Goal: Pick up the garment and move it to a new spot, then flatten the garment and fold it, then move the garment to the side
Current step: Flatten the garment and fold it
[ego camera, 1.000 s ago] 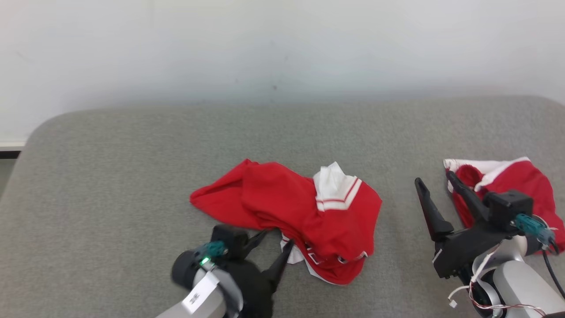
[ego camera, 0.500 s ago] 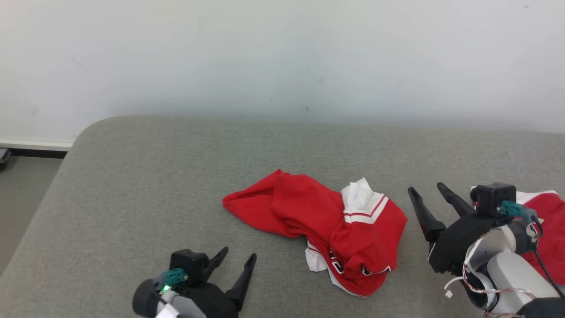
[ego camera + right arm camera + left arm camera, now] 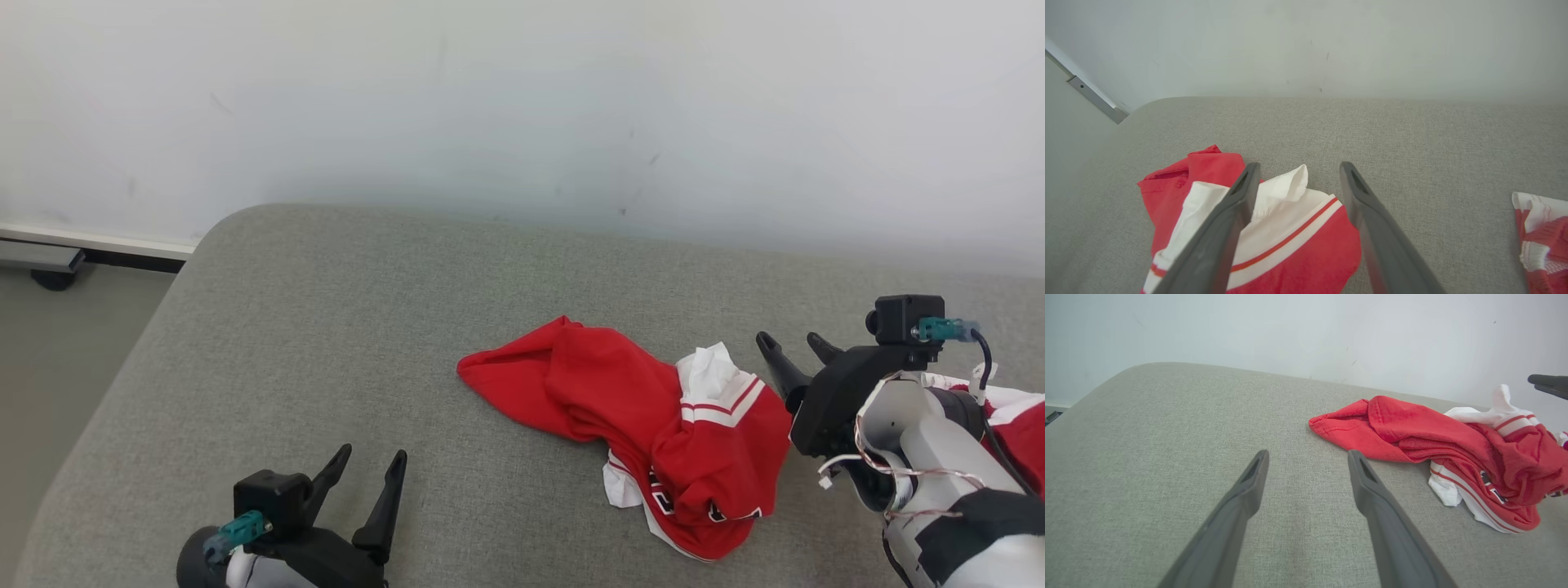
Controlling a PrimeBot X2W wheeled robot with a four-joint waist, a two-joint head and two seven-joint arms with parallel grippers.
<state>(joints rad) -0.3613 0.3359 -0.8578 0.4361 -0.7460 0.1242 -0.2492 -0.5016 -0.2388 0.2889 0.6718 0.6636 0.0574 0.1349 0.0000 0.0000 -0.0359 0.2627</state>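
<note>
Head view: grey fabric counter (image 3: 326, 327) against white wall (image 3: 522, 106); floor (image 3: 49, 367) at left; crumpled red garment (image 3: 620, 392) mid-counter; left gripper (image 3: 373, 451) and right gripper (image 3: 788, 337) jaws spread apart, empty.

Note that your head camera has swung left, the left gripper (image 3: 373, 451) has drawn back from the garment's (image 3: 620, 384) near edge to stand well apart at its 8 o'clock, and the right gripper (image 3: 788, 337) has moved in at its 3 o'clock.
</note>
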